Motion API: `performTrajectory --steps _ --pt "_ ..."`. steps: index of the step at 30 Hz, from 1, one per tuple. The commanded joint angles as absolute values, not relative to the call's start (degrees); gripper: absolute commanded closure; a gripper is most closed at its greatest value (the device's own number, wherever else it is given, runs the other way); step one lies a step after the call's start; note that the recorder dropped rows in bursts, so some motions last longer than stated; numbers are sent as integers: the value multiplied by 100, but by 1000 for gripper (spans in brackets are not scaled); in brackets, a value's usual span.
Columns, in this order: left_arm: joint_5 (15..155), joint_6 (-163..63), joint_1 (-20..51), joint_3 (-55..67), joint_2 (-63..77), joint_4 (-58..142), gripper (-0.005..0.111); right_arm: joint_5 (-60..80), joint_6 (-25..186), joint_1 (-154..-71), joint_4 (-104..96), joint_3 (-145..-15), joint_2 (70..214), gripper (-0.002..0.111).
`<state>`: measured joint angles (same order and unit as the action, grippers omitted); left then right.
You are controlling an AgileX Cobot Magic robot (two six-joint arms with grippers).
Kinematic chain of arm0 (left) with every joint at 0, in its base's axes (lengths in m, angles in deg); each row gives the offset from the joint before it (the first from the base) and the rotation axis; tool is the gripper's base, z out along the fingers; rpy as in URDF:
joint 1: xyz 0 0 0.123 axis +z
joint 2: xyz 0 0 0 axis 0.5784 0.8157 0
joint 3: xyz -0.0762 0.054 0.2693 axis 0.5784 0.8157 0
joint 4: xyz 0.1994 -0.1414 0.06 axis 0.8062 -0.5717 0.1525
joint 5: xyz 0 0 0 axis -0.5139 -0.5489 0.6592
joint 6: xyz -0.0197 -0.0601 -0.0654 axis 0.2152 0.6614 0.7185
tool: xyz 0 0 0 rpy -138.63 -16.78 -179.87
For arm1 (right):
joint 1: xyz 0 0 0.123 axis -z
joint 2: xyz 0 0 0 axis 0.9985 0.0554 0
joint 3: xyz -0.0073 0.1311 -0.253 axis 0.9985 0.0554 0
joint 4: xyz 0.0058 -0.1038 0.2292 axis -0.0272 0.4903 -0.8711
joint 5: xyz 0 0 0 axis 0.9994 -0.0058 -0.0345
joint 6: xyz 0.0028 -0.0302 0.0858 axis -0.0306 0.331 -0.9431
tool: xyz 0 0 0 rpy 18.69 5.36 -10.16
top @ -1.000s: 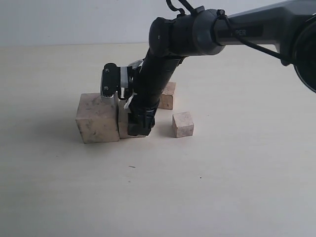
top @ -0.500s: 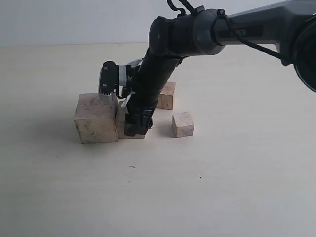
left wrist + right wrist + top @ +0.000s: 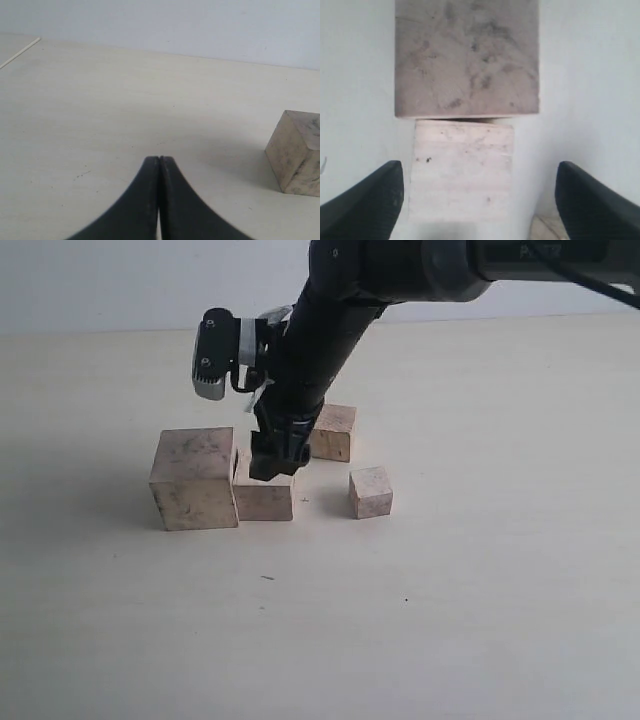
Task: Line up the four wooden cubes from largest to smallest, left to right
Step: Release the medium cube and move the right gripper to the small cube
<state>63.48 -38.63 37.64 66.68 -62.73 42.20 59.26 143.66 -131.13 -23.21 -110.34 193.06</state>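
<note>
Four pale wooden cubes rest on the table. The largest cube [image 3: 195,478] is at the left, and the second-largest cube [image 3: 264,499] touches its right side. The third cube [image 3: 333,432] lies farther back, and the smallest cube [image 3: 371,491] sits apart at the right. My right gripper [image 3: 275,466] hangs open just above the second-largest cube [image 3: 462,167], holding nothing, with the largest cube [image 3: 466,57] beyond it. In the left wrist view my left gripper [image 3: 160,160] is shut and empty, well above the table, and the largest cube [image 3: 297,152] stands off to one side of it.
The pale tabletop [image 3: 450,620] runs wide around the cubes, with a light wall behind. The right arm [image 3: 330,310] reaches in from the upper right, passing over the third cube. A corner of another cube [image 3: 545,229] shows near one right finger.
My right gripper has risen from around the second-largest cube and now hangs open above it. That cube stays against the largest cube. The largest cube has slid slightly left; the other two cubes have not moved.
</note>
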Motion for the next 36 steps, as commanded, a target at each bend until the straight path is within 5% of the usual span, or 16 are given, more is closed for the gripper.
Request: performTrajectory --steps 1,36 --pt "6425 -3837 3753 6686 -6308 4184 107 5983 13592 -13100 -1283 -11011 19141 30" --pt "6425 -3837 3753 6686 -6308 4184 107 5580 12737 -12933 -853 -11000 19749 30"
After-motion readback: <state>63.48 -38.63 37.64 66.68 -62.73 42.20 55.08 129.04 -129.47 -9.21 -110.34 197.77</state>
